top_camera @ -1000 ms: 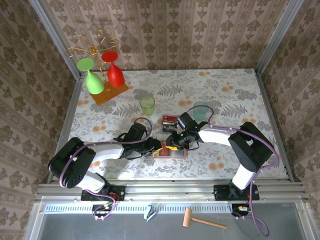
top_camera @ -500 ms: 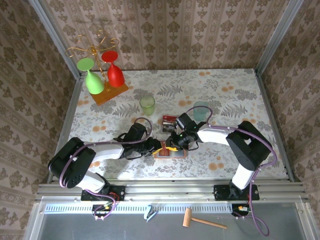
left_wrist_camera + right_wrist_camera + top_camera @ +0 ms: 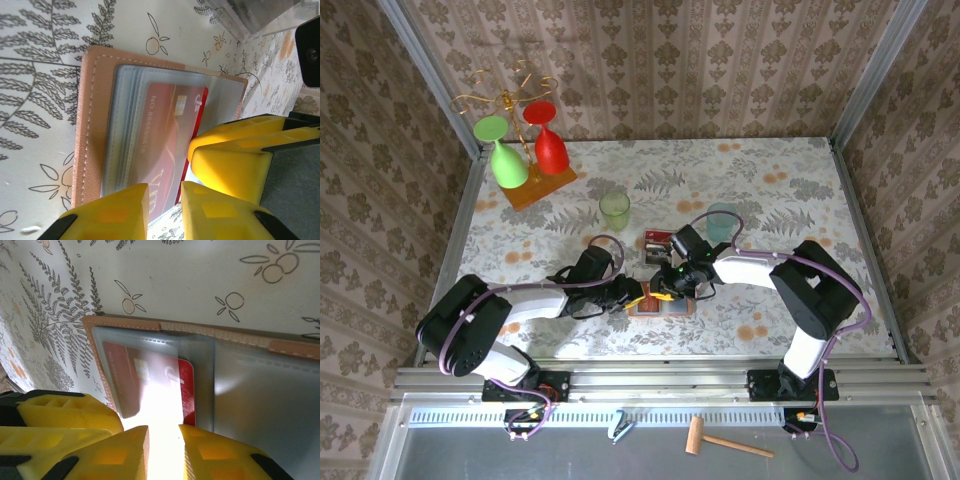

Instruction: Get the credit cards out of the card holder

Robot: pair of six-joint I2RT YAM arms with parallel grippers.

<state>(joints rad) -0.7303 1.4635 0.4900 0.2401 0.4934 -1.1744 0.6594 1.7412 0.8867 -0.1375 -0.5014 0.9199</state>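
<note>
The card holder [image 3: 668, 308] lies open on the table, salmon-pink outside [image 3: 92, 115] with grey-blue see-through pockets [image 3: 250, 390]. A red credit card [image 3: 170, 125] sits in one pocket, its edge [image 3: 187, 385] poking out towards the fold. My left gripper [image 3: 642, 296] points down at the holder's edge, its jaws [image 3: 164, 192] a narrow gap apart with nothing clamped. My right gripper [image 3: 665, 288] stands right beside it over the red card; glare fills its narrow gap [image 3: 163, 432]. More cards [image 3: 658, 242], red and dark, lie on the table just behind.
A green cup [image 3: 614, 210] and a clear cup [image 3: 722, 222] stand behind the holder. A rack with a green and a red glass [image 3: 520, 150] is at the back left. A wooden mallet [image 3: 725, 440] lies off the table in front.
The right gripper has edged slightly left over the holder. The left gripper and the holder have stayed put.
</note>
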